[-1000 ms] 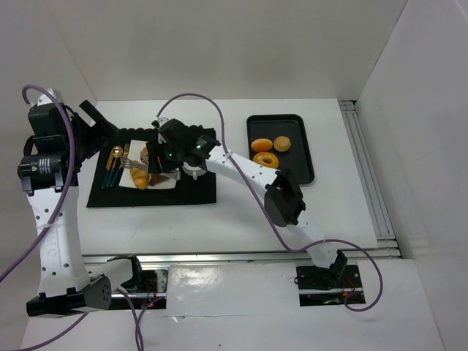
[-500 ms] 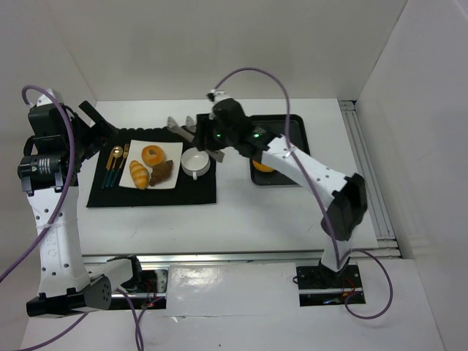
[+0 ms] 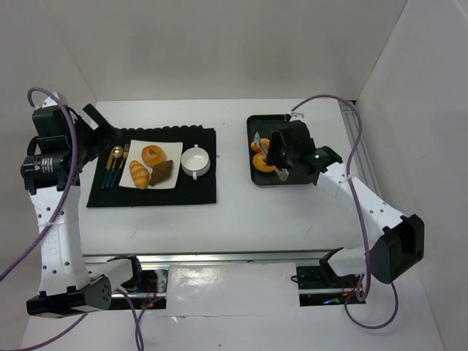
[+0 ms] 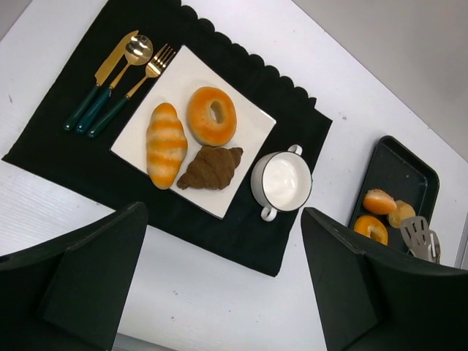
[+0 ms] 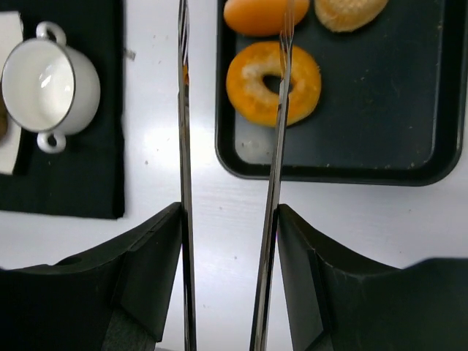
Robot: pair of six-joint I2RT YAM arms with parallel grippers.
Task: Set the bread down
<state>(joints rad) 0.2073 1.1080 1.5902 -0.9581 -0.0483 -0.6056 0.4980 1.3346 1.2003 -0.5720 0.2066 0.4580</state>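
Right gripper [image 3: 278,155] clamps the tongs [image 4: 418,235], whose blades stand apart with nothing between them, tips over the left end of the tray [image 5: 409,157], one blade across the ring bread [image 5: 248,91] lying there beside an orange bun [image 5: 256,14] and a pale bun [image 5: 349,11]. On the plate [image 4: 248,124] on the placemat [image 4: 58,157]: striped roll [image 4: 165,144], ring loaf [image 4: 201,121], dark croissant [image 4: 208,168], cup [image 4: 281,181] just beside the plate. Left gripper [image 3: 102,124] hangs above the mat, fingers spread wide, empty.
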